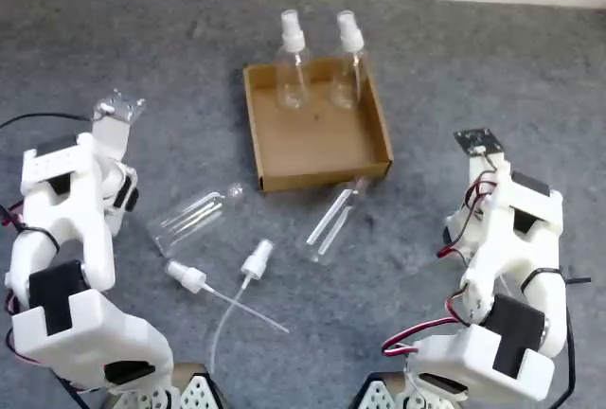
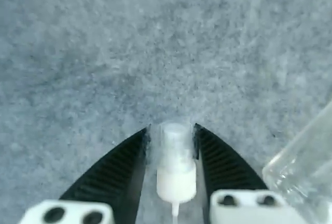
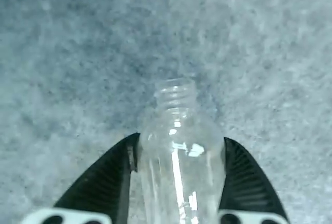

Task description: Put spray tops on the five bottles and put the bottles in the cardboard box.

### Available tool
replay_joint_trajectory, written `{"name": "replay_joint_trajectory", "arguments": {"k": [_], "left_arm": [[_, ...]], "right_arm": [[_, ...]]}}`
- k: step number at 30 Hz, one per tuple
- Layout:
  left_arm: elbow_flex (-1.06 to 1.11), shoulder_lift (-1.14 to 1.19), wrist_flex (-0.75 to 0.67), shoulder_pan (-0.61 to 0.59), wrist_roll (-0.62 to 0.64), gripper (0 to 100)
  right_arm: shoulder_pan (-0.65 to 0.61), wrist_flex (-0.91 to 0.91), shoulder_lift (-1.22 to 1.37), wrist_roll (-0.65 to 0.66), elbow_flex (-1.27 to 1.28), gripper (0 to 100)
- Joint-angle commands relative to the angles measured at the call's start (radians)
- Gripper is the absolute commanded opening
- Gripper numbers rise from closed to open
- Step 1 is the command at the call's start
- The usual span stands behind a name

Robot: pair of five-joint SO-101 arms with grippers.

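Capping a 3rd bottle looks the step in hand: the left gripper (image 2: 171,130) is clamped on a spray top (image 2: 176,172), the right gripper (image 3: 179,142) on an open-necked bottle (image 3: 176,123). Next, top and neck must line up. The wrist views give those grips; the high view adds the cardboard box (image 1: 317,149), upper centre, holding 2 capped bottles (image 1: 292,82).

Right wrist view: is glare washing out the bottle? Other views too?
Right wrist view: bright glints on the shoulder of the clear bottle in the right gripper, neck threads visible. Left wrist view: spray top in the left gripper evenly lit, no hot spot. High view: thin streaks on the two lying bottles, soft shadows only.
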Motion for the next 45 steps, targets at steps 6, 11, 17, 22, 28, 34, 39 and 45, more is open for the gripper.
{"name": "replay_joint_trajectory", "arguments": {"k": [6, 11, 17, 22, 28, 34, 39, 45], "left_arm": [[-0.285, -0.016, 0.39, -0.12, -0.216, 11], [-0.295, -0.007, 0.433, -0.216, -0.348, 11], [-0.234, -0.007, 0.347, -0.197, -0.391, 11], [-0.216, -0.005, 0.276, -0.11, -0.351, 11], [-0.214, -0.004, 0.181, -0.018, -0.27, 11], [-0.151, 0.093, 0.075, -0.019, -0.267, 11], [-0.166, 0.222, 0.032, -0.036, -0.265, 11], [-0.249, 0.248, 0.041, -0.076, -0.245, 11]], "right_arm": [[0.019, 0.018, -0.008, 0.068, -0.027, 14.6], [0.002, 0.019, -0.01, 0.064, -0.027, 14.6], [-0.039, 0.111, -0.01, 0.063, -0.027, 14.6], [-0.036, 0.124, -0.01, 0.061, -0.027, 14.6], [-0.031, 0.116, -0.008, 0.061, -0.027, 14.6], [-0.035, 0.116, -0.008, 0.063, -0.027, 14.6], [-0.039, 0.116, -0.008, 0.063, -0.027, 14.6], [-0.039, 0.12, -0.008, 0.063, -0.027, 14.6]]}}
